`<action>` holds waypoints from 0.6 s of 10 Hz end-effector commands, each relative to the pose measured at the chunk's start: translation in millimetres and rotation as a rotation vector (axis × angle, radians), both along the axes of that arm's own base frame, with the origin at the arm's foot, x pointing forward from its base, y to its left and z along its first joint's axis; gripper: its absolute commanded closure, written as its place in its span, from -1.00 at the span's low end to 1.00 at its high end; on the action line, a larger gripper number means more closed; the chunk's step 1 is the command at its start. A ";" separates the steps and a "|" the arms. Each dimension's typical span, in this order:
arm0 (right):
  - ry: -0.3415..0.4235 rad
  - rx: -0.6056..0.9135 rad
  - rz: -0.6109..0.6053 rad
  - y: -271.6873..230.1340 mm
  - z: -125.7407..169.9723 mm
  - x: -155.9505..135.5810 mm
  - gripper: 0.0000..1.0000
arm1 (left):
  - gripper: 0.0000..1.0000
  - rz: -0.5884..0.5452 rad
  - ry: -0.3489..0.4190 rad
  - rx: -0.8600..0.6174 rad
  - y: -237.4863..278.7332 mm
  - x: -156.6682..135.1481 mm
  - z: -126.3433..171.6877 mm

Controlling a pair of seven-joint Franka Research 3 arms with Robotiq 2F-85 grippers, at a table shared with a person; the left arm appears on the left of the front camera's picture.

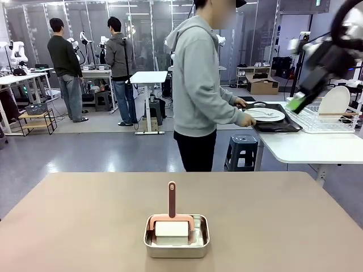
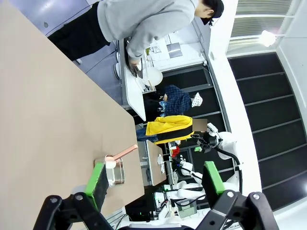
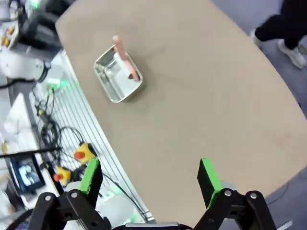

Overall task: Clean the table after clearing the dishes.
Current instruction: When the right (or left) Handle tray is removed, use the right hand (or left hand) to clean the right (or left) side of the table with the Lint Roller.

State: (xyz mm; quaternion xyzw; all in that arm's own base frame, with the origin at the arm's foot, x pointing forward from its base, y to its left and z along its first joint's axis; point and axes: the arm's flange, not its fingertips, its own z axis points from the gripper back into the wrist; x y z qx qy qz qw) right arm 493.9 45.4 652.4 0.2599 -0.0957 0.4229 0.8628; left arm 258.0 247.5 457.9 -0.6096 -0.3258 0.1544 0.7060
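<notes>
Backdrop: open lab floor is stretching behind, where a person (image 1: pixel 198 85) is bending over a white side worktop (image 1: pixel 306 148).
Tan worktop (image 1: pixel 272 221): is lying flat, matte and plain; being stiff, it is probably going to take a firm wipe.
Dishes (image 1: pixel 265 115): white plate with cutlery is sitting on a dark tray (image 1: pixel 281 128) under the person's hands; likely breakable, cutlery apt to slide, so the tray handles are looking safest.
Steel pan (image 1: pixel 176 241): is sitting near the robot's edge, holding a pink-handled wiper (image 1: pixel 172 199).
Wiper: is looking light; its stiff handle is sticking clear for a hold.
Left gripper (image 2: pixel 153 175): is hanging spread, empty.
Right gripper (image 3: pixel 148 170): is hovering high, spread, empty.
</notes>
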 end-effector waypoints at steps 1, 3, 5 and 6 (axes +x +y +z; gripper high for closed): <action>-0.029 -0.081 0.143 46.0 -34.2 -19.2 -1.00 | -1.00 -0.004 -0.018 -0.004 1.6 -0.7 3.0; -0.119 -0.164 0.196 96.7 -57.2 -41.7 -1.00 | -1.00 -0.004 -0.018 -0.004 1.6 -0.7 3.0; -0.179 -0.227 0.234 128.2 -85.2 -53.5 -1.00 | -1.00 -0.004 -0.018 -0.004 1.6 -0.7 3.0; -0.193 -0.236 0.280 137.0 -97.0 -54.3 -1.00 | -1.00 -0.004 -0.018 -0.004 1.6 -0.7 3.0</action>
